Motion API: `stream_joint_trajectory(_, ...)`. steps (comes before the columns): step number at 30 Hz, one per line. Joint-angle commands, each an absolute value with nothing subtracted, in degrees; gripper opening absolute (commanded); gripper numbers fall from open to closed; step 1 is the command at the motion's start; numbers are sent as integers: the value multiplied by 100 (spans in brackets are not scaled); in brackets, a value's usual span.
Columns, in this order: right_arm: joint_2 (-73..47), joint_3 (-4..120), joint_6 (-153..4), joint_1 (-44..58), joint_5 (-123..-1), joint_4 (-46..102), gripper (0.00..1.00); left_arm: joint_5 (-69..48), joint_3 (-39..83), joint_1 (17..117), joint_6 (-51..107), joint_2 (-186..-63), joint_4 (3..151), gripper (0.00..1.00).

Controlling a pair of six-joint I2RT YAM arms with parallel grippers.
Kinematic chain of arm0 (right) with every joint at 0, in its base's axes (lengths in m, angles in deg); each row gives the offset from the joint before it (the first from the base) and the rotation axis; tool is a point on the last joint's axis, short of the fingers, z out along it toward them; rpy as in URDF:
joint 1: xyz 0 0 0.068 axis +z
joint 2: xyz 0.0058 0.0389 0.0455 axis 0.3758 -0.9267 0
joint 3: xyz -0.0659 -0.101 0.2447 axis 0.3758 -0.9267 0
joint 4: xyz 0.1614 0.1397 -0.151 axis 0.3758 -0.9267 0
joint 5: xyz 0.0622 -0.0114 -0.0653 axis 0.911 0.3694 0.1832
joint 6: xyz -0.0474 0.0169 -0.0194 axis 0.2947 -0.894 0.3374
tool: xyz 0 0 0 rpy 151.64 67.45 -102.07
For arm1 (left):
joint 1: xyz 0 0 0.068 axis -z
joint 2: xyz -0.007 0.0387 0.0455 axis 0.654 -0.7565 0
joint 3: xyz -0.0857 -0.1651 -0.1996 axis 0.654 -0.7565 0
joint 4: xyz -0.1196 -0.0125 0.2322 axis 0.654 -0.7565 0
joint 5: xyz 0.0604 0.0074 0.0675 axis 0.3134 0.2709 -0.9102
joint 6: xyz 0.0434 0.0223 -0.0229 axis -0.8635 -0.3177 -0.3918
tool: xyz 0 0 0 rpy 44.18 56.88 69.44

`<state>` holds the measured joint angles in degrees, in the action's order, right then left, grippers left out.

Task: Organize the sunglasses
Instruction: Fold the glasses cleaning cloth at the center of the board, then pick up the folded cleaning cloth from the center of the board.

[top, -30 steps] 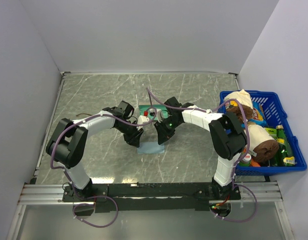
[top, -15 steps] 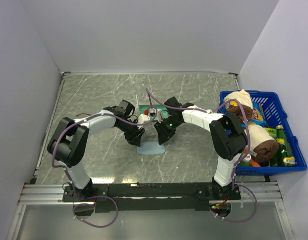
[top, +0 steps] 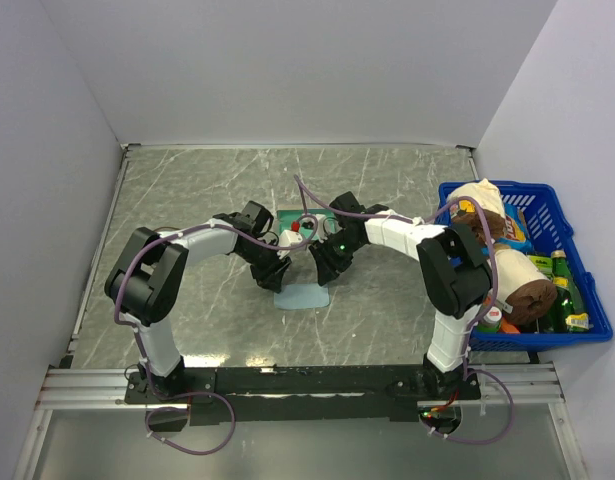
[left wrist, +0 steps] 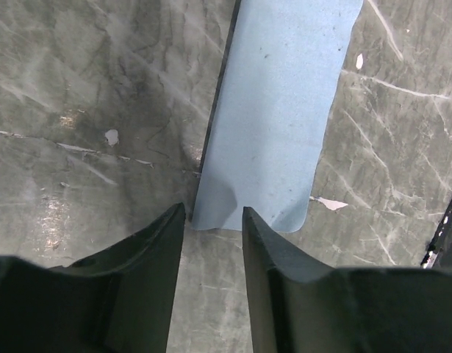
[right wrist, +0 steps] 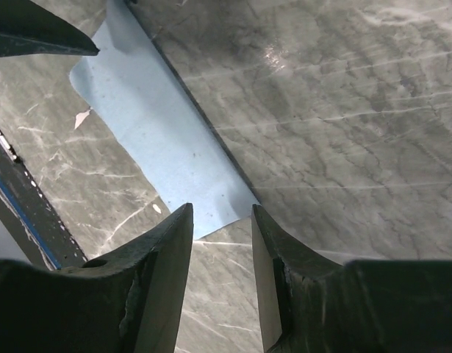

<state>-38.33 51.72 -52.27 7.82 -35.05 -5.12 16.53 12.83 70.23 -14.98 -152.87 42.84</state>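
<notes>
While left arm's elbow shifts right over last second, your pincers barely move: blue cloth step unfinished, I judge. Left gripper: fingers apart, straddling cloth corner at table centre. Right gripper: apart over other corner. Sunglasses: not visible, possibly hidden under wrists. Blue basket, right: beige rolls, green bottles, packets.

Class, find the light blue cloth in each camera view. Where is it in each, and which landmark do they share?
Top external: the blue cloth lies near the centre, slightly below it.
Left wrist: the blue cloth runs from top centre to lower centre.
Right wrist: the blue cloth is a diagonal strip, upper left to lower centre.
Shared landmark: the grey marbled table.
</notes>
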Motion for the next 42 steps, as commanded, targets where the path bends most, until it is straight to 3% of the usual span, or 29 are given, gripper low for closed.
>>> stream_joint_trajectory(1,-3995,5400,-5268,728,-3539,-483,45,1693,1366,7082,-1656,-15326,4393,40)
stream_joint_trajectory(10,-4171,5488,-5320,737,-3477,-510,45,1710,1366,7081,-1700,-15326,4306,22)
stream_joint_trajectory(16,-4233,5532,-5356,737,-3547,-501,45,1728,1375,7090,-1700,-15326,4262,4)
stream_joint_trajectory(27,-4145,5524,-5391,711,-3829,-465,49,1737,1358,7099,-1709,-15317,4218,1)
stream_joint_trajectory(42,-4514,5620,-5277,746,-3635,-826,36,1816,1366,7108,-1709,-15221,4209,1)
